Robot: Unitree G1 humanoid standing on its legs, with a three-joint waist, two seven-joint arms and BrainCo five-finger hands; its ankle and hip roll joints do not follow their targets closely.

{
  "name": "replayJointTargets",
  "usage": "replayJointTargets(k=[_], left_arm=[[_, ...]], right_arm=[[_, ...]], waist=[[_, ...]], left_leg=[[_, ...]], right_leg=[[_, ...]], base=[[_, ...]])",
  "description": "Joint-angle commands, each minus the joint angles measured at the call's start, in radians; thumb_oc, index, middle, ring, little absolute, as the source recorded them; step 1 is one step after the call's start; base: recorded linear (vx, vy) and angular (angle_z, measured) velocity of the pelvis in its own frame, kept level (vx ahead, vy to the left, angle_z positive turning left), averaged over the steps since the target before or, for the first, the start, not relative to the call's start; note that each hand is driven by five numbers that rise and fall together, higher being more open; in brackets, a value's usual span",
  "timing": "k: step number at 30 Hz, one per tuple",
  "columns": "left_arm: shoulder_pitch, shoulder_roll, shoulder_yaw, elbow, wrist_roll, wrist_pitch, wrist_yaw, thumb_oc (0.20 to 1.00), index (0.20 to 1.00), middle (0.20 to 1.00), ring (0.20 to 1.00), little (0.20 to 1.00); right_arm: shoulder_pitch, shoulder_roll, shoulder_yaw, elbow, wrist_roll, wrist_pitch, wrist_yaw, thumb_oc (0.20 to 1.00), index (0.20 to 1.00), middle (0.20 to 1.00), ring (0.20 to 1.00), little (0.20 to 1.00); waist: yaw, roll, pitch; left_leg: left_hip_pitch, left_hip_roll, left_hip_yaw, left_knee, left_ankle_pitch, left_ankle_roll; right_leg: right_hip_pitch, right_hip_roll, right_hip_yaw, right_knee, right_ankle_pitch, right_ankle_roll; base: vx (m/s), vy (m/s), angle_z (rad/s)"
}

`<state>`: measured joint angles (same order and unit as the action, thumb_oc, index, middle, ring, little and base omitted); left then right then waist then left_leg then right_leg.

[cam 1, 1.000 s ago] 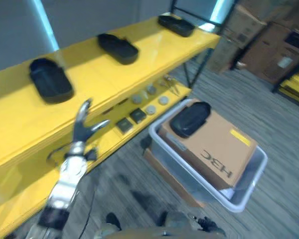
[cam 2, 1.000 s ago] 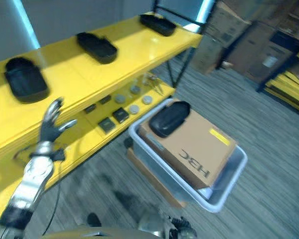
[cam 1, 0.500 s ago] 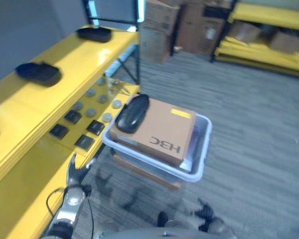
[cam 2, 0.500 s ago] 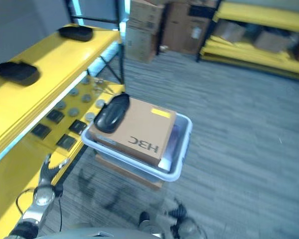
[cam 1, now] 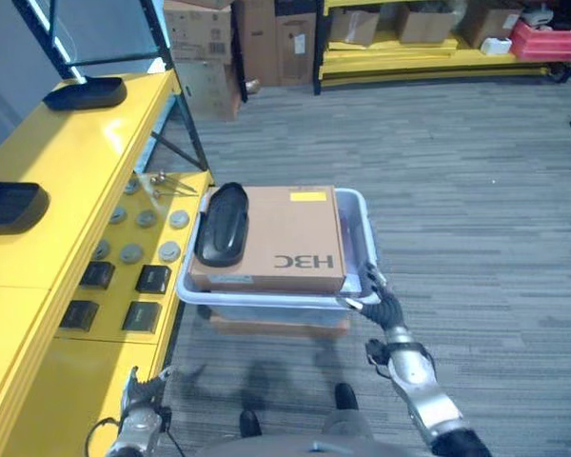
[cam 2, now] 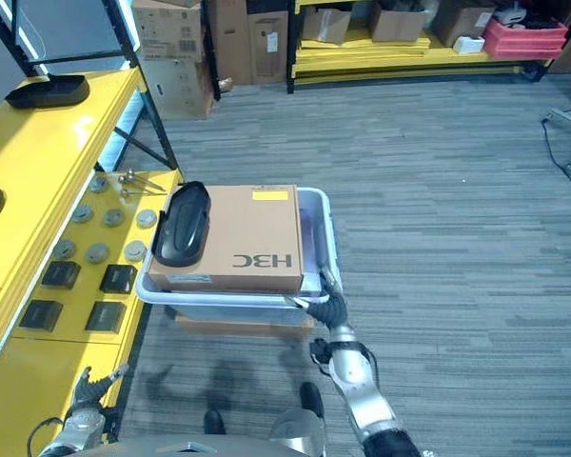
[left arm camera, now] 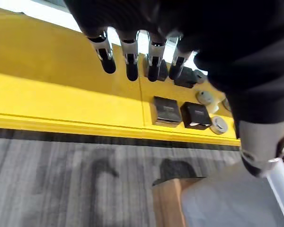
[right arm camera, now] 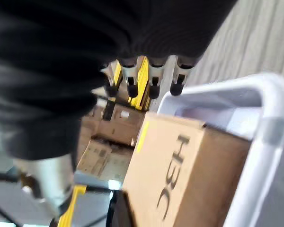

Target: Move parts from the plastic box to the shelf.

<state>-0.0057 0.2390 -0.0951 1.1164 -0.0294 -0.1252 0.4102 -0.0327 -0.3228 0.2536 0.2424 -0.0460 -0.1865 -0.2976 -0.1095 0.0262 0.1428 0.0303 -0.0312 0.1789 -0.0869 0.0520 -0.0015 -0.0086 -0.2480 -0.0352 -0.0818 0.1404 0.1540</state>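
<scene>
A translucent plastic box (cam 1: 266, 298) stands on the floor beside the yellow shelf (cam 1: 48, 181). Inside it is a brown cardboard box (cam 1: 295, 238), and a long black part (cam 1: 222, 224) lies on that box's left edge. Two more black parts (cam 1: 86, 92) (cam 1: 9, 205) rest on the shelf's top level. My right hand (cam 1: 381, 305) is open at the plastic box's near right corner, fingers (right arm camera: 151, 80) straight and holding nothing, beside the rim (right arm camera: 260, 137). My left hand (cam 1: 138, 405) hangs low by the shelf's lower level, open and empty, fingers (left arm camera: 132, 66) straight.
Small black square parts (cam 1: 153, 279) and grey discs (cam 1: 133, 252) lie on the shelf's lower level. A cardboard box sits under the plastic box. Cardboard boxes (cam 1: 209, 38) and yellow racks (cam 1: 438, 57) line the far side; grey carpet stretches to the right.
The view has swung right, from the shelf to the plastic box. My left hand has dropped from shelf height to low near the floor. My right hand has come up to the box's corner.
</scene>
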Motion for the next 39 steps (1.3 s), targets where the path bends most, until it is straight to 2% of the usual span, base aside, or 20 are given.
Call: replayJointTargets(k=[1,4,5,6,7,11,19,22,27,32,34,39], left_arm=[[-0.077,0.033,-0.032,-0.005,0.040,-0.002,-0.005,1.000,1.000,1.000,1.000,1.000],[-0.096,0.039,-0.069,-0.027,0.049,-0.005,-0.010,1.000,1.000,1.000,1.000,1.000],[-0.119,0.042,-0.125,-0.043,0.063,-0.010,-0.019,1.000,1.000,1.000,1.000,1.000],[-0.120,0.042,-0.125,-0.043,0.062,-0.010,-0.019,1.000,1.000,1.000,1.000,1.000],[-0.126,0.041,-0.164,-0.050,0.067,-0.015,-0.027,1.000,1.000,1.000,1.000,1.000],[-0.141,0.031,-0.216,-0.027,0.064,-0.014,-0.046,1.000,1.000,1.000,1.000,1.000],[-0.168,0.020,-0.269,-0.023,0.051,-0.020,-0.041,1.000,1.000,1.000,1.000,1.000],[-0.191,0.020,-0.296,-0.054,0.012,-0.034,-0.037,1.000,1.000,1.000,1.000,1.000],[-0.211,0.015,-0.337,-0.081,-0.004,-0.043,-0.044,1.000,1.000,1.000,1.000,1.000],[-0.209,0.021,-0.387,-0.104,0.011,-0.047,-0.093,1.000,1.000,1.000,1.000,1.000],[-0.206,0.021,-0.395,-0.087,0.025,-0.040,-0.105,1.000,1.000,1.000,1.000,1.000],[-0.210,0.011,-0.384,-0.050,0.015,-0.028,-0.094,1.000,1.000,1.000,1.000,1.000]], right_arm=[[-0.264,-0.032,0.008,0.098,-0.082,0.007,-0.088,1.000,1.000,1.000,1.000,1.000],[-0.382,-0.032,0.011,0.139,-0.090,0.028,-0.126,1.000,1.000,1.000,1.000,1.000],[-0.504,-0.027,0.021,0.220,-0.068,0.040,-0.163,1.000,1.000,1.000,1.000,1.000],[-0.508,-0.027,0.021,0.223,-0.067,0.039,-0.163,1.000,1.000,1.000,1.000,1.000],[-0.608,-0.044,0.027,0.293,-0.068,0.051,-0.184,1.000,1.000,1.000,1.000,1.000],[-0.776,-0.074,0.049,0.424,-0.060,0.066,-0.198,1.000,1.000,1.000,1.000,1.000],[-0.979,-0.114,0.093,0.639,-0.066,0.092,-0.225,1.000,1.000,1.000,1.000,1.000],[-1.084,-0.127,0.129,0.798,-0.071,0.114,-0.232,1.000,1.000,1.000,1.000,1.000],[-1.160,-0.151,0.178,0.979,-0.040,0.129,-0.154,1.000,1.000,1.000,1.000,1.000],[-1.199,-0.285,0.213,1.092,-0.003,0.135,-0.073,1.000,1.000,1.000,1.000,1.000],[-1.206,-0.310,0.219,1.102,-0.009,0.141,-0.074,1.000,1.000,1.000,1.000,1.000],[-1.201,-0.301,0.169,1.070,0.009,0.136,-0.176,1.000,1.000,1.000,1.000,1.000]], waist=[[0.058,0.013,0.033],[0.077,0.012,0.062],[0.102,0.015,0.088],[0.100,0.015,0.087],[0.123,0.019,0.103],[0.153,0.033,0.136],[0.185,0.049,0.168],[0.205,0.061,0.178],[0.235,0.075,0.184],[0.293,0.115,0.164],[0.299,0.116,0.156],[0.290,0.112,0.148]], left_leg=[[-0.071,0.085,-0.027,0.067,-0.024,-0.046],[-0.117,0.085,-0.048,0.052,0.001,-0.055],[-0.162,0.087,-0.068,0.033,0.027,-0.068],[-0.165,0.087,-0.070,0.033,0.028,-0.068],[-0.192,0.088,-0.082,0.027,0.042,-0.075],[-0.238,0.086,-0.107,0.015,0.068,-0.089],[-0.296,0.080,-0.129,0.011,0.087,-0.097],[-0.325,0.073,-0.146,0.014,0.094,-0.098],[-0.352,0.059,-0.169,0.017,0.100,-0.101],[-0.396,0.031,-0.219,0.016,0.113,-0.107],[-0.400,0.029,-0.232,0.014,0.114,-0.107],[-0.400,0.027,-0.235,0.014,0.112,-0.106]], right_leg=[[-0.009,0.008,-0.027,0.067,-0.079,0.039],[-0.040,0.010,-0.050,0.056,-0.066,0.037],[-0.075,0.013,-0.072,0.046,-0.053,0.035],[-0.078,0.013,-0.074,0.047,-0.053,0.035],[-0.093,0.017,-0.091,0.036,-0.042,0.033],[-0.120,0.020,-0.109,0.024,-0.027,0.033],[-0.156,0.013,-0.133,0.012,-0.008,0.039],[-0.171,0.005,-0.145,0.012,-0.001,0.043],[-0.177,-0.007,-0.170,0.012,0.005,0.050],[-0.177,-0.029,-0.225,0.000,0.011,0.066],[-0.169,-0.033,-0.239,-0.002,0.009,0.070],[-0.166,-0.032,-0.242,-0.002,0.005,0.069]], base=[[-0.08,0.015,0.30],[-0.18,-0.024,0.39],[-0.20,-0.038,0.35],[-0.18,-0.044,0.37],[-0.04,-0.016,0.60],[-0.04,-0.004,0.36],[0.00,0.015,0.16],[-0.01,0.012,0.12],[-0.01,0.005,0.12],[0.01,0.000,0.33],[0.03,-0.001,0.30],[0.02,0.006,0.08]])
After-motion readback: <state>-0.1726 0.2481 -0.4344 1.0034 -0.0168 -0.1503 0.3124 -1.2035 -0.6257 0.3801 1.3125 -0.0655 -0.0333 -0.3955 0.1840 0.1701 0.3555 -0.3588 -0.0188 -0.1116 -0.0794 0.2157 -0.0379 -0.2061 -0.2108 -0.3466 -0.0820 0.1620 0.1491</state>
